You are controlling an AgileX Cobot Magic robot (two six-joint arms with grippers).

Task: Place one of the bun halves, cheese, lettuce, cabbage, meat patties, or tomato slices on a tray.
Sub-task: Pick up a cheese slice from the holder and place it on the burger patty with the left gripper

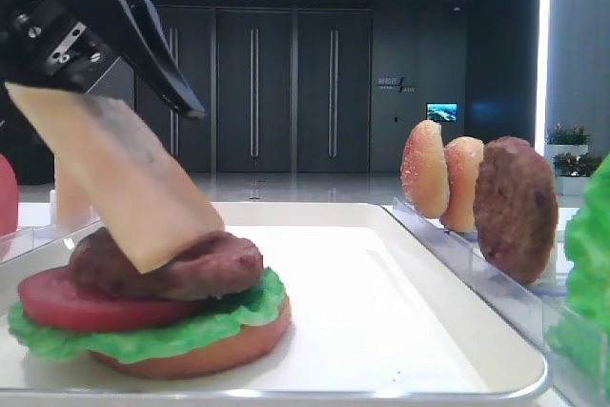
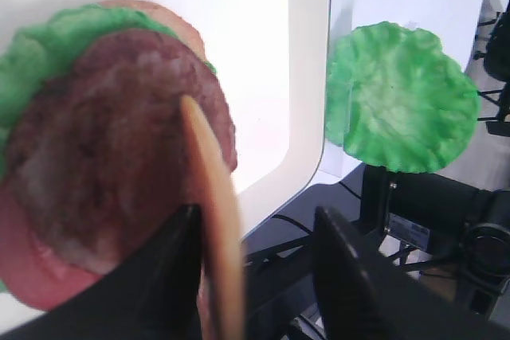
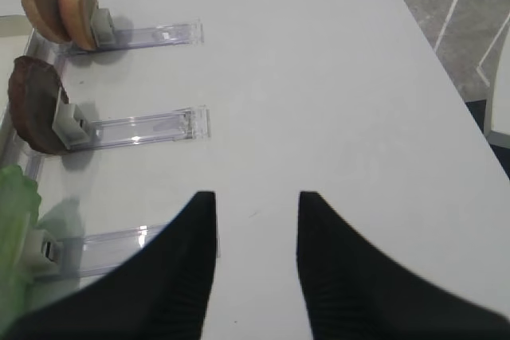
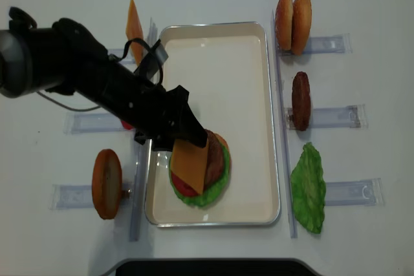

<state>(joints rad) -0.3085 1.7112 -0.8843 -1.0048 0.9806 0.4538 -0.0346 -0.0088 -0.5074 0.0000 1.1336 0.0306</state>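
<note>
One cheese slice, thin, flat and pale orange-tan, leans tilted in the half-open left gripper, its low edge touching the meat patty. That patty tops tomato, lettuce and bun at the tray's 7 o'clock corner. Right gripper: jaws apart, holding nothing.

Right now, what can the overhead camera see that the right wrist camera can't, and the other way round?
Of the two, only the overhead view shows the whole tray, the stacked burger on it, and the left gripper at the cheese slanted over the meat patty. It also shows a lone bun half and an orange slice left of the tray. Only the right wrist view shows the right gripper, open and empty over bare table. Both show the two bun halves, the spare patty and the lettuce leaf in their clear holders.
</note>
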